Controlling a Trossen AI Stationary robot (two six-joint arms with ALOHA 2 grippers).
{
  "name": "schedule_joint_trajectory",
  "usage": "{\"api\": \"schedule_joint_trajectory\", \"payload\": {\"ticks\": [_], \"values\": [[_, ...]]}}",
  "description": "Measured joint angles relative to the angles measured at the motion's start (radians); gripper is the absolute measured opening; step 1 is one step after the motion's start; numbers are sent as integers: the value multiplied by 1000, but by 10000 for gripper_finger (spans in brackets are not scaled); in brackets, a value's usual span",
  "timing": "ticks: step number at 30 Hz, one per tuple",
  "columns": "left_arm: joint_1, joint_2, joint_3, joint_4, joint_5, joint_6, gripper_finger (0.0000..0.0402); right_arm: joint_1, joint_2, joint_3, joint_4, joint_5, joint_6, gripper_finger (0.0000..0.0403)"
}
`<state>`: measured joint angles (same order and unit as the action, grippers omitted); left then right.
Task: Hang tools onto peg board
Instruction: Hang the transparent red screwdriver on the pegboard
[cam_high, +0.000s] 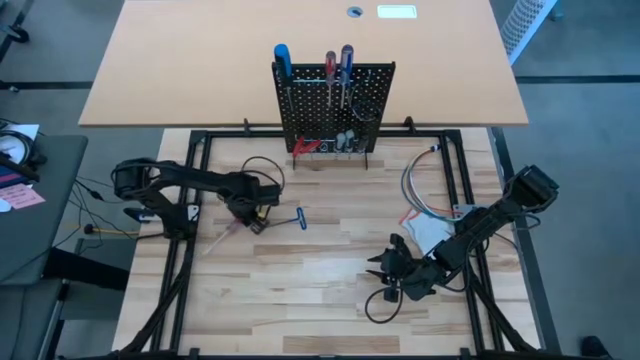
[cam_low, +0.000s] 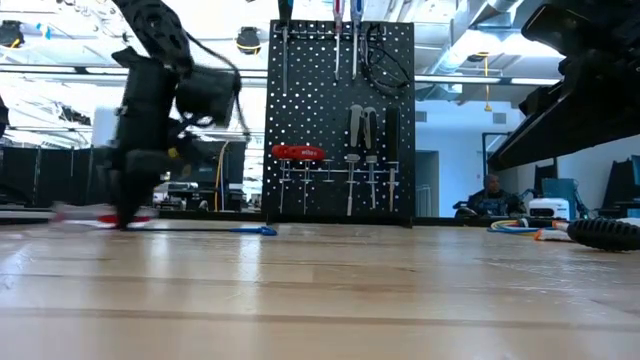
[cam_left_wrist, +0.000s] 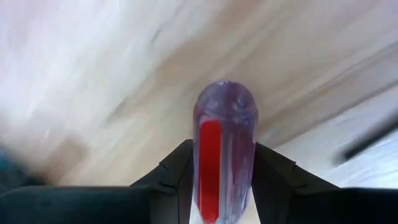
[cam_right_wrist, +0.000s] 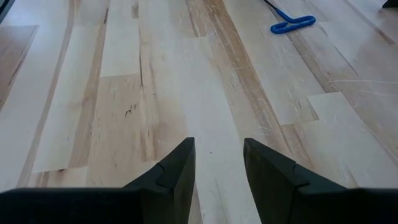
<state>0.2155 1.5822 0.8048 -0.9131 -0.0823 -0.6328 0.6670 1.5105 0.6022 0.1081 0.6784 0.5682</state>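
- Already several tools hang on the peg board (cam_high: 335, 100): screwdrivers along its top edge, red T-handled hex keys and small pieces on the lower hooks.
- Left end effector (cam_high: 243, 212) sits low over the desk (cam_high: 300, 290), its fingers closed around a clear, red-striped screwdriver (cam_left_wrist: 221, 155), well apart from the board.
- Right end effector (cam_right_wrist: 217, 163) waits near the desk's front, fingers apart and empty.
- Left to hang, by my reading: the held screwdriver and the blue T-handled tool (cam_high: 299, 217) lying on the desk.
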Motion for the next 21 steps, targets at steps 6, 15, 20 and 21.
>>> {"api": "schedule_joint_trajectory", "payload": {"ticks": [6, 15, 20, 21], "values": [[-63, -132, -2, 269, -23, 0, 112, 0, 0, 0, -3, -2, 0, 143], [-212, -367, -2, 683, -141, 95, 112, -6, 0, 0, 13, 0, -1, 143], [-300, -404, -2, 887, -267, 237, 112, -33, 0, 0, 85, 2, -38, 143], [-313, -404, -2, 925, -283, 260, 112, -38, 0, 0, 108, 2, -55, 143]]}}
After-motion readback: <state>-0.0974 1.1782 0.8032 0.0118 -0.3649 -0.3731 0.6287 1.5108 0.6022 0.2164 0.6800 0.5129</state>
